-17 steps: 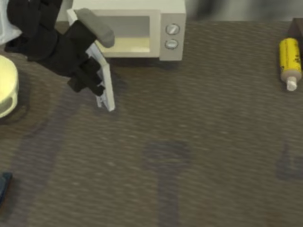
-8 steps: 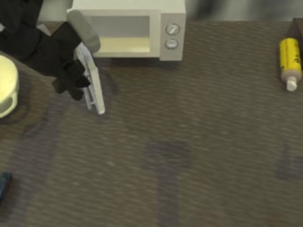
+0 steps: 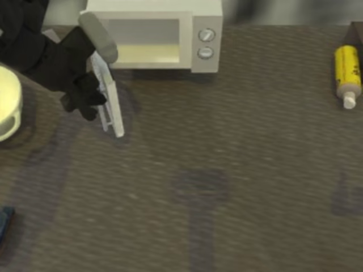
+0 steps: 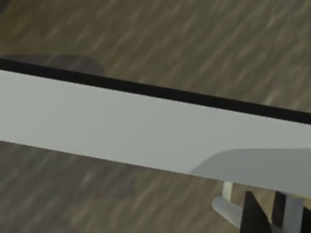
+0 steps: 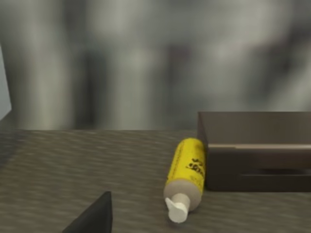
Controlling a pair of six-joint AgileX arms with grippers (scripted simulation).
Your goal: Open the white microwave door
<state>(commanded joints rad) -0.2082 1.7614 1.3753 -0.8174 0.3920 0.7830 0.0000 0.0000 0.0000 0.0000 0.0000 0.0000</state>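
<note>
Our left gripper (image 3: 91, 105) is clamped on the handle of the microwave door (image 3: 109, 101), which stands swung wide toward the table's left, edge-on from above. Behind it the white microwave (image 3: 156, 34) shows its cream cavity bare at the table's far edge. We judge the opening nearly finished; next comes a final short pull, then letting go. Our right arm stays out of the top view.
</note>
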